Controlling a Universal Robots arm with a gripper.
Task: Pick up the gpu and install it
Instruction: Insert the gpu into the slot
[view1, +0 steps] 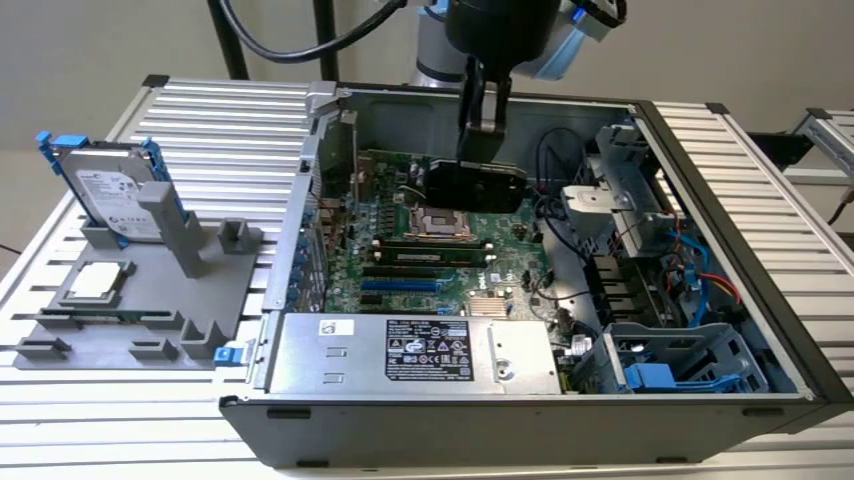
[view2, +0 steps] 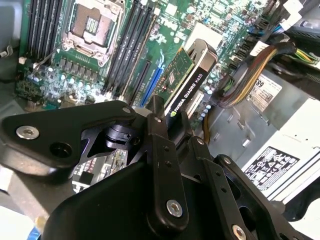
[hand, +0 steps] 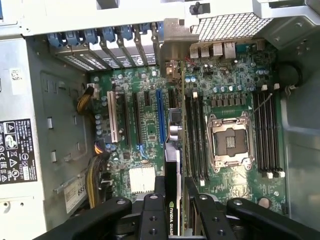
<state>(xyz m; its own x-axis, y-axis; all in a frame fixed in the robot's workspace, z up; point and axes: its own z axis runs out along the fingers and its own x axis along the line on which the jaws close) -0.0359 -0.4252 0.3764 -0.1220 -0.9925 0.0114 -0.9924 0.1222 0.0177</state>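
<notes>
1. The gripper (view1: 481, 132) was clamped on the gpu (view1: 474, 186), its fingers (hand: 152, 215) pressing the card's two faces near its upper edge.
2. The gpu hung edge-down directly below the gripper, inside the open computer case (view1: 727, 250).
3. The card's silver bracket (hand: 174, 42) was at the end nearest the case's rear slot covers.
4. Beneath the held card lay the motherboard (view1: 400, 255). In the first wrist view the card ran between the blue slot (hand: 160, 120) and the memory slots (hand: 195, 135).
5. The card's lower edge hung clear of the slots.
6. The empty CPU socket (hand: 227, 140) sat just past the memory slots from the gripper.
7. Well away from the gripper, outside the case, a hard drive (view1: 114, 195) stood upright in a grey holder (view1: 147, 300), with a CPU chip (view1: 96, 281) lying flat on it.
</notes>
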